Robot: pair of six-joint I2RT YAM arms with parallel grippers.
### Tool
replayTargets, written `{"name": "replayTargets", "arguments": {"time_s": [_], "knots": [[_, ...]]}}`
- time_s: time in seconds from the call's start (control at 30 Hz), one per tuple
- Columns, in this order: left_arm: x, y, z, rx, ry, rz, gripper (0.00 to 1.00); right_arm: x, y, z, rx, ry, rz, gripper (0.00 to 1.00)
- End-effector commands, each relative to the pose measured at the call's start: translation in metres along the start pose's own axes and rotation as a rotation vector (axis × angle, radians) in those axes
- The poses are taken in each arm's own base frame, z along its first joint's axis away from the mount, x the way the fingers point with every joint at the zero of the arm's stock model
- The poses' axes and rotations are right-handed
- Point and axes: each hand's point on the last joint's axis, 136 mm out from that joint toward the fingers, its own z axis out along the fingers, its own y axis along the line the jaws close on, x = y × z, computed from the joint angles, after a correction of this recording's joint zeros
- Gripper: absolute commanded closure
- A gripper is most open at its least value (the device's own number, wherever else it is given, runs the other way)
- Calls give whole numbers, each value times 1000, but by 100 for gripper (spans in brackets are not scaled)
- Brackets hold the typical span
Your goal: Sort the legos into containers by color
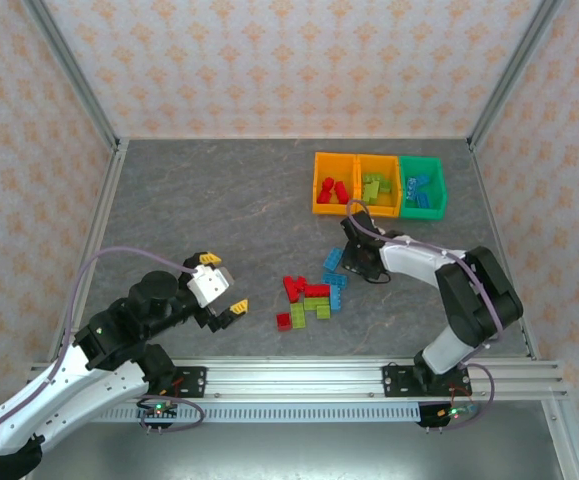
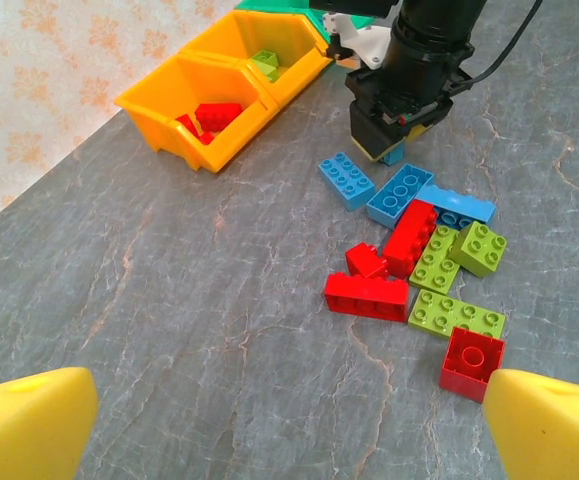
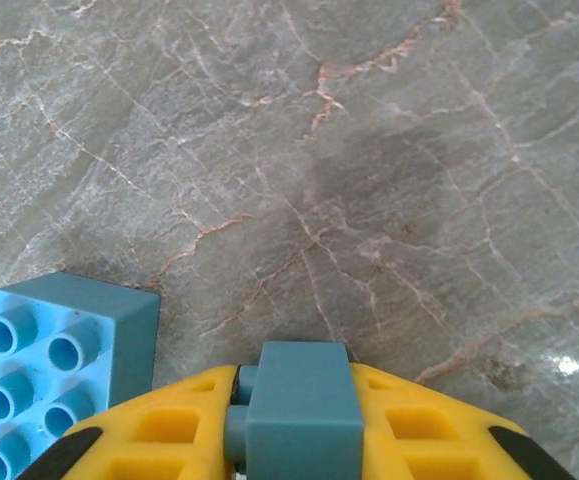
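Yellow pads (image 3: 159,430) of the right claw (image 3: 294,385) were closed on a small blue brick (image 3: 299,420), which sat clamped between them at the bottom of the right wrist view. Whether that brick rested on the grey marbled worktop (image 3: 389,180) or hung just above it could not be told. Just to its left in that view lay a second blue brick (image 3: 64,355), studs up and apart from the claw.

Seen from the left wrist, the right claw pointed straight down at the far edge of a loose pile of legos (image 2: 409,260). Three blue bricks lay closest to it, then four red ones and three lime green ones, most of them touching a neighbour. One red square brick (image 2: 472,362) lay at the near end of the pile.

The left claw (image 2: 289,425) hung over bare worktop to the left of that pile. Its two yellow fingers (image 2: 29,425) were spread wide with nothing between them.

From above, three bins stood side by side in a row at the far right of the worktop, beyond the right claw. The left orange bin (image 1: 316,185) held red bricks, the middle orange bin (image 1: 377,158) held lime green bricks, and the green bin (image 1: 421,160) on the right held blue bricks. The three bins touched one another.
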Motion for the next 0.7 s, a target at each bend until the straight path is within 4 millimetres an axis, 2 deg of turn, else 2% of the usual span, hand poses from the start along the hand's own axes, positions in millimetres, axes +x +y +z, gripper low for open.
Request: {"name": "replayTargets", "arguments": {"time_s": [0.0, 0.13, 0.2, 0.23, 0.3, 0.4, 0.47, 0.53, 0.67], "knots": [[-2, 4, 1, -18, -11, 6, 0, -4, -12, -17, 22, -56, 13, 77], [-3, 4, 0, -21, -16, 5, 0, -28, -13, -64, -48, -215, 56, 79], [-3, 5, 0, -24, -16, 7, 0, -47, -17, -91, -76, -310, 96, 79], [-3, 5, 0, -24, -16, 7, 0, -55, -22, -98, -73, -338, 114, 79], [-3, 5, 0, -24, -14, 7, 0, -83, -32, -125, -97, -437, 165, 79], [-2, 6, 0, -29, -15, 8, 0, -127, -52, -146, -85, -506, 224, 79], [-2, 6, 0, -32, -12, 7, 0, -163, -68, -150, -62, -533, 273, 79], [-1, 7, -1, -36, -10, 8, 0, -194, -81, -140, -35, -517, 310, 79], [0, 10, -3, -54, -10, 9, 0, -247, -94, -101, -5, -430, 359, 77]]}}
